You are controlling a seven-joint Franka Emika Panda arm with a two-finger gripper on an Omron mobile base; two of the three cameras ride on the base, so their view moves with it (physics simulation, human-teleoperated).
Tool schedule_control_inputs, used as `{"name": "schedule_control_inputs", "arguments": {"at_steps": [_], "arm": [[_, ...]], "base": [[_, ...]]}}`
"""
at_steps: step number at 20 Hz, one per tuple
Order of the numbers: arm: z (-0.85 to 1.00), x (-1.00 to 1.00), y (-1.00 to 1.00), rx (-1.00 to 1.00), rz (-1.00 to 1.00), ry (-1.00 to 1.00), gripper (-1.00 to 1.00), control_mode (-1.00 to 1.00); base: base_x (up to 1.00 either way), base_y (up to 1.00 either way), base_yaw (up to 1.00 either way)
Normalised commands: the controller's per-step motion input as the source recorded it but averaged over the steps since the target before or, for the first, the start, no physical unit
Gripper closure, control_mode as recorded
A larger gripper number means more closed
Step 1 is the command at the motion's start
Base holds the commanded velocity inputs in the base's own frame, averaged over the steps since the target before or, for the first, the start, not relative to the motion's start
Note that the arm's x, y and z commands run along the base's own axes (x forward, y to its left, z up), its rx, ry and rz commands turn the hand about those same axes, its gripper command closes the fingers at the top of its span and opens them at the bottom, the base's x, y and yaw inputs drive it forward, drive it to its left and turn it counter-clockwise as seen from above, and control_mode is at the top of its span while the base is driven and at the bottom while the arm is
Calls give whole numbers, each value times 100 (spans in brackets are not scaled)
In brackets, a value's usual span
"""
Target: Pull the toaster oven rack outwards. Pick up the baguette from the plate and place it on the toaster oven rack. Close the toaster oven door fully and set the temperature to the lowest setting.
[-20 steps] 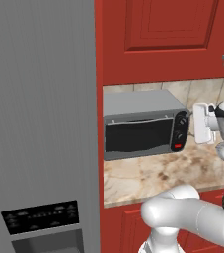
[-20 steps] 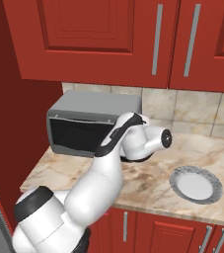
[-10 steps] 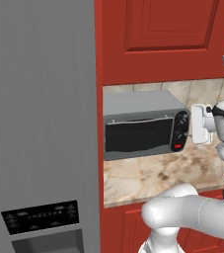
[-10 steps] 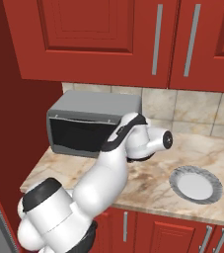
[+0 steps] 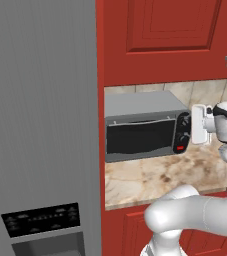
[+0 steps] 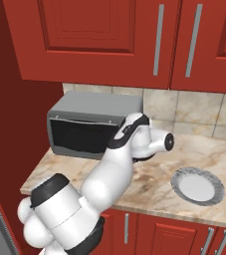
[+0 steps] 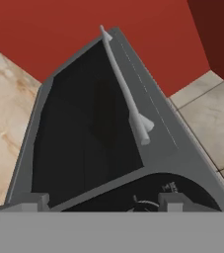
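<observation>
The toaster oven (image 5: pixel 140 107) stands on the counter beside the fridge, and its dark glass door (image 5: pixel 140 136) is shut flat against the front. My gripper (image 5: pixel 190 125) is pressed up to the black control panel (image 5: pixel 183 134) at the upper knob. In the hand view the gripper (image 7: pixel 102 201) stands open, its fingertips (image 7: pixel 32 200) wide apart, with the knob (image 7: pixel 148 203) low between them and untouched. The door handle (image 7: pixel 126 91) runs across that view. The round plate (image 6: pixel 197 186) lies bare on the counter to the right. The baguette and the rack are hidden.
The tall grey fridge (image 5: pixel 40 115) walls off the oven's left side. Red upper cabinets (image 6: pixel 114 40) hang low above the oven. Marble counter (image 5: pixel 150 175) stretches in front of the oven, and my own arm (image 6: pixel 109 174) crosses it.
The hand has stayed at the control panel, nudging slightly closer. The arm's elbow has shifted a little. The oven door and the plate look the same.
</observation>
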Motion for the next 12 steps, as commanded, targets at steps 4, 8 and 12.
{"name": "schedule_control_inputs", "arguments": {"at_steps": [4,8,12], "arm": [[0,13,-9,5,0,-7,-100,-100],[-5,5,-10,4,0,-8,-100,-100],[-3,0,-12,5,0,-10,-100,-100]], "base": [[0,0,0],[0,0,0],[0,0,0]]}}
